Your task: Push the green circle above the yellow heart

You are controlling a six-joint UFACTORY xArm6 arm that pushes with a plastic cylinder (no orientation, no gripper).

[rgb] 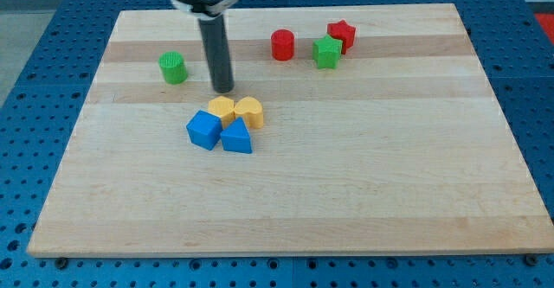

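Note:
The green circle [173, 67] stands near the board's upper left. The yellow heart [249, 112] lies near the middle, touching a yellow hexagon [222, 109] on its left. My tip [224, 90] rests on the board to the right of the green circle and just above the yellow hexagon, up and to the left of the heart. It touches no block.
A blue cube [204, 130] and a blue triangle [236, 137] sit just below the yellow pair. A red cylinder [283, 44], a green star [327, 52] and a red star [342, 35] stand at the upper right. The wooden board [346, 184] ends on blue table.

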